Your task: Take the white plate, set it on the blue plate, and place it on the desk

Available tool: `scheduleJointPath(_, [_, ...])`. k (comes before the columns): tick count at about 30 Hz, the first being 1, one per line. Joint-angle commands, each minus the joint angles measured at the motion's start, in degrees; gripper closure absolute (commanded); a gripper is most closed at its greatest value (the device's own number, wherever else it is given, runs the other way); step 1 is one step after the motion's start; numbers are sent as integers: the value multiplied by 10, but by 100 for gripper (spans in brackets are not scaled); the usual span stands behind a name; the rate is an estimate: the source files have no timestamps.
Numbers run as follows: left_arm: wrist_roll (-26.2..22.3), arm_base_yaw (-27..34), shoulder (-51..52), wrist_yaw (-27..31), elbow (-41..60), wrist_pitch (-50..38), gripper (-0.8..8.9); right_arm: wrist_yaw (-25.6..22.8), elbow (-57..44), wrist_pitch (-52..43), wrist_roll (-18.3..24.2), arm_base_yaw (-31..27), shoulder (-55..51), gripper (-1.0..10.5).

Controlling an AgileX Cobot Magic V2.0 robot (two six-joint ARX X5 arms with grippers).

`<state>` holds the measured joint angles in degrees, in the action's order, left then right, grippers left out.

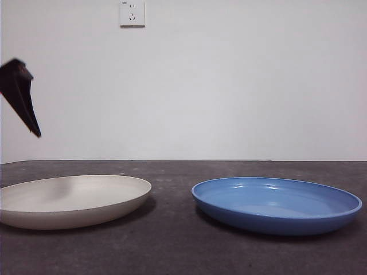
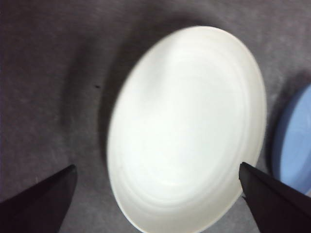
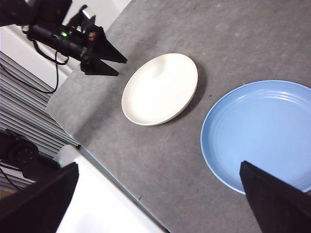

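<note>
The white plate [image 1: 74, 197] lies flat on the desk [image 1: 172, 246] at the left, and the blue plate [image 1: 275, 203] lies beside it on the right, a gap between them. My left gripper [image 2: 157, 166] hangs open above the white plate [image 2: 187, 128], touching nothing; it shows as a black tip [image 1: 26, 109] high at the left edge. From the right wrist view, the left gripper [image 3: 121, 68] is over the desk beside the white plate [image 3: 160, 89]. My right gripper [image 3: 159, 165] is open and high above the desk, near the blue plate [image 3: 262, 131].
A wall socket [image 1: 132, 12] sits on the white wall behind. The desk's edge [image 3: 97, 145] runs close to the white plate's side, with a white surface [image 3: 107, 204] and cables beyond it.
</note>
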<state>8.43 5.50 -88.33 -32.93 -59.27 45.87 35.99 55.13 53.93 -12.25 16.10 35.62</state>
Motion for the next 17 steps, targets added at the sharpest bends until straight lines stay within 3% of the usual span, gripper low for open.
scheduleJointPath(1, [-9,0,-35,-2,-13,-15,284,2,10,-3,-1,3,3,264])
scheduleJointPath(6, [-4,-3,-77,-41,-13,-39,286,1,10,-3,7,3,3,264])
scheduleJointPath(13, [0,-3,-106,-44,-13,-52,297,0,10,-3,8,3,3,264])
scheduleJointPath(17, [0,-3,-106,-44,-13,-54,427,0,10,-4,12,3,3,264])
